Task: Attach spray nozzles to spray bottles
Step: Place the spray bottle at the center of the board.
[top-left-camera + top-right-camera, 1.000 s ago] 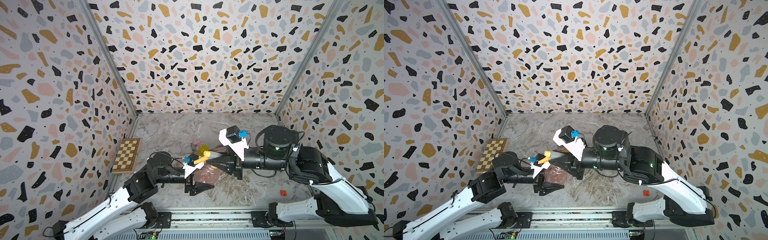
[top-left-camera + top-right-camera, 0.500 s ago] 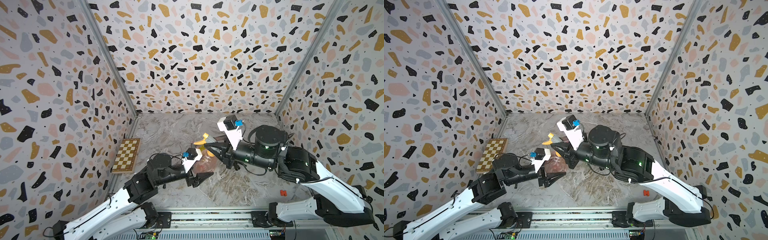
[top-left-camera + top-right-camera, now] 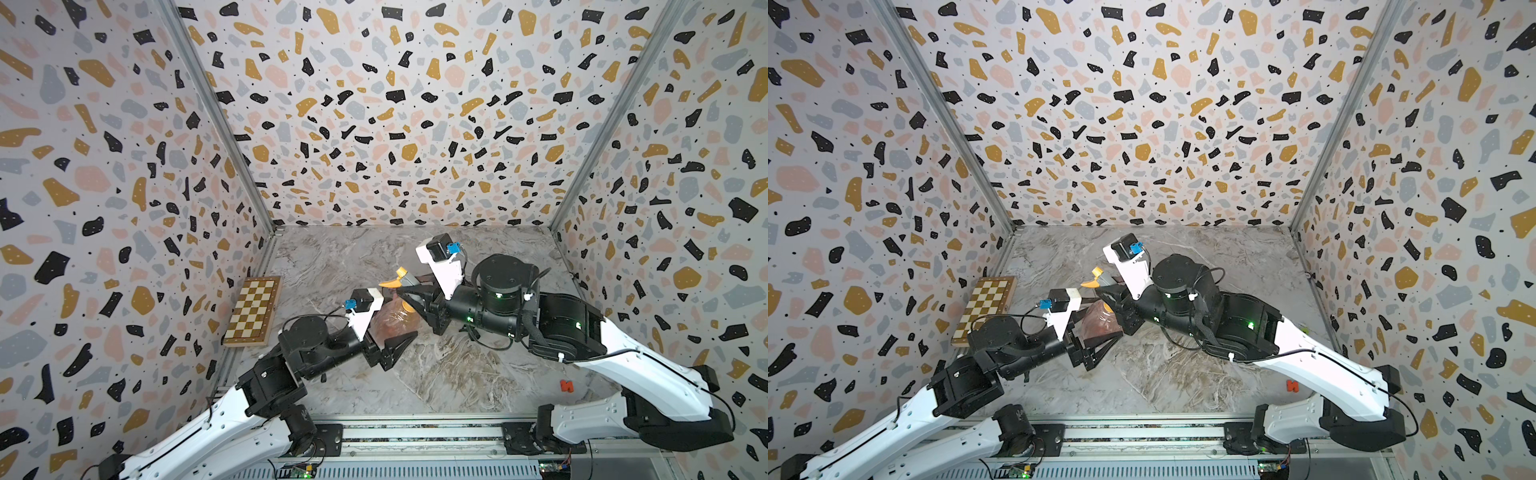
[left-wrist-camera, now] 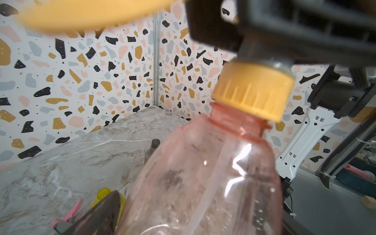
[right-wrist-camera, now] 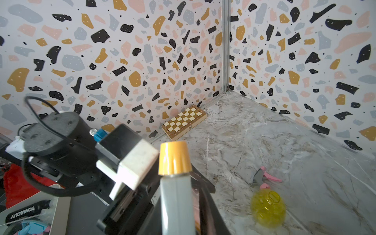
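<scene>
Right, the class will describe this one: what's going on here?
The right gripper holds the grey nozzle, whose orange collar sits on the neck of the pink bottle. The left gripper is open around that bottle's belly. A yellow bottle and a pink-trigger nozzle wait on the table, not yet joined.

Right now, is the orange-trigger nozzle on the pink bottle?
On: nozzle with orange collar caps the pink bottle, dip tube inside. Tightness: cannot tell.

Top views: high above near edge, looked down toward far wall (image 3: 395,124), shared whole desk (image 3: 457,374). Wrist views: close, shared yellow bottle (image 5: 267,209).
</scene>
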